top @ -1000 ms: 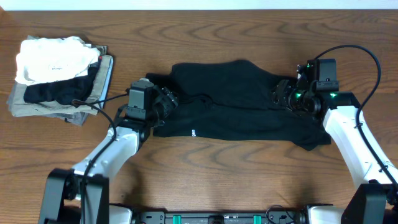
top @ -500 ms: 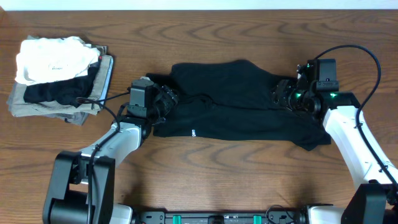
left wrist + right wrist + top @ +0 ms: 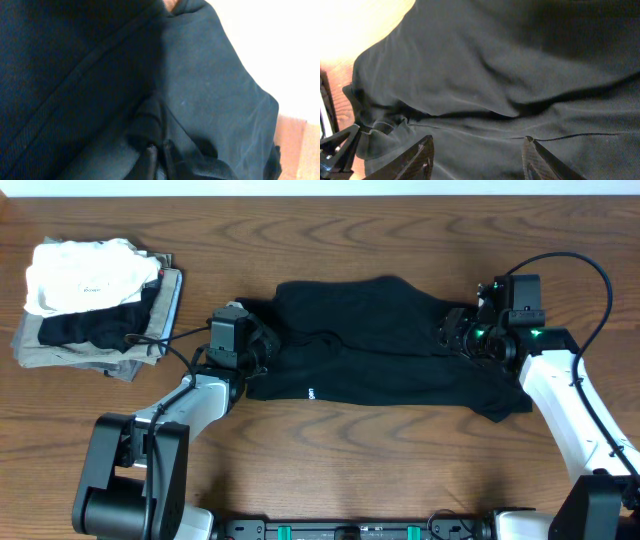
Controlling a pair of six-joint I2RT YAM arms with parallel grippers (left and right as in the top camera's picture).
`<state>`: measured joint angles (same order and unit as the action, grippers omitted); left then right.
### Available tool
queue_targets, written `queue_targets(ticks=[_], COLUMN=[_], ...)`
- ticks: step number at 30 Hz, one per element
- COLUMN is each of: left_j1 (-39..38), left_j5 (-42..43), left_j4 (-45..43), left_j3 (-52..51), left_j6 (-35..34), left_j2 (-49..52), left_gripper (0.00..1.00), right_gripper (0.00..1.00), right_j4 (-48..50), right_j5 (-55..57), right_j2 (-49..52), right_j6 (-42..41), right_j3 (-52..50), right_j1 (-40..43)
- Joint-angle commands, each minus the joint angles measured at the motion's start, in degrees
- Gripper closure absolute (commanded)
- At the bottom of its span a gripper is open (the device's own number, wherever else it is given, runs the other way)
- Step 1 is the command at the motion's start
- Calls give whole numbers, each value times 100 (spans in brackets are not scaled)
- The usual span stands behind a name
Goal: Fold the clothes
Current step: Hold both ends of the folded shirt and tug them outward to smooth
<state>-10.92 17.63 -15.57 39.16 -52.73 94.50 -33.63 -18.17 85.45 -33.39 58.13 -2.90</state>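
Black T-shirt (image 3: 380, 345) lies spread on desk (image 3: 400, 460). Left end effector (image 3: 159, 152) is pinched closed on a fold at its left edge. Right end effector (image 3: 479, 159) sits with fingers apart over the fabric.

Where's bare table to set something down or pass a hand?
Widest: bare table in front of the black T-shirt, centre. Also the strip behind it along the far edge. Crowded: far left by the stack of folded garments, and both shirt ends at the left end effector and right end effector.
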Motion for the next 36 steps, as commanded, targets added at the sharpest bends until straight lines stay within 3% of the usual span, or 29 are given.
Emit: queue_targets(ticks=[1, 9, 20, 22, 24, 25, 30, 36], left_j1=[24, 24, 24, 24, 24, 24, 24, 24], left_j5=[-76, -83, -804, -752, -616, -490, 498, 1322], left_j4=[-24, -658, -1580, -1705, -1709, -1707, -1685, -1069], left_j3=[55, 59, 76, 131, 243, 291, 625, 787], left_j6=[31, 31, 304, 470, 835, 997, 1353, 1349], left_j2=[66, 68, 461, 638, 769, 787, 695, 249], left_gripper=[94, 94, 94, 83, 52, 45, 28, 28], right_gripper=[45, 45, 45, 45, 45, 46, 45, 46], right_j4=[-7, -9, -50, -59, -96, -127, -175, -243], right_j5=[37, 35, 35, 31, -9, -9, -7, -7], right_j2=[-7, -7, -7, -7, -7, -7, -7, -7], right_j6=[92, 90, 90, 90, 92, 92, 92, 138], right_j3=[37, 37, 37, 37, 37, 37, 37, 37], right_j1=[-50, -50, -50, -50, -50, -50, -50, -50])
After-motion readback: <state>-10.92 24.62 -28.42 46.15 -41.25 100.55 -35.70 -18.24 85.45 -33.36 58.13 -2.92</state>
